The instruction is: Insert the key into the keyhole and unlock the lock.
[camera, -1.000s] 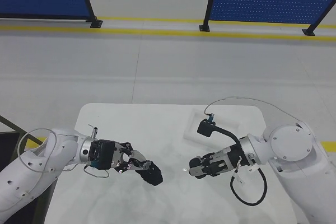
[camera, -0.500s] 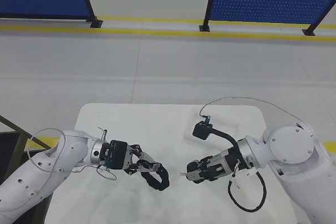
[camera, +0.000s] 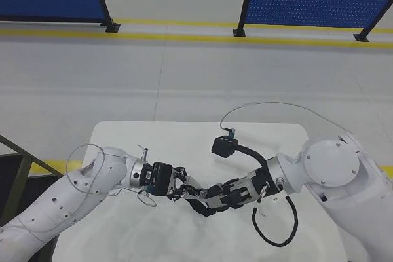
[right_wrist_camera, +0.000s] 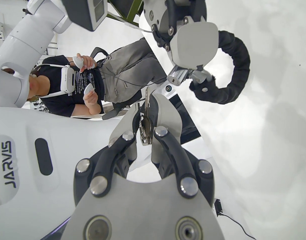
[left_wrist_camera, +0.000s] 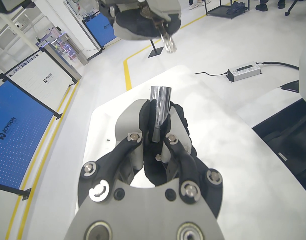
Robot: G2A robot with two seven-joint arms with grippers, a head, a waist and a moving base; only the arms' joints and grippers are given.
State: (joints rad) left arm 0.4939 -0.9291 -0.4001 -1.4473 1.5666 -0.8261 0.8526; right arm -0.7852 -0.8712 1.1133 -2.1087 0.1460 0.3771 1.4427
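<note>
Two claws meet above the white counter point(camera: 150, 141). The left claw point(left_wrist_camera: 156, 119) is clamped on the chrome barrel of the lock point(left_wrist_camera: 160, 106), whose black cable loop point(right_wrist_camera: 239, 58) curls off to one side. The right claw point(right_wrist_camera: 148, 116) is pressed together on the head of the key point(right_wrist_camera: 147, 99), with the blade poking out toward the barrel. The blade tip sits near the keyhole end point(right_wrist_camera: 173, 78) but apart from it, and it looks off the barrel's axis. A straight push from here would likely strike the rim rather than the slot. Because only the head is pinched, that knock could swivel the key in the grip or pop it loose onto the counter. The smooth barrel could also slide or twist between the left pads under the push, or turn with the key rather than unlocking.
</note>
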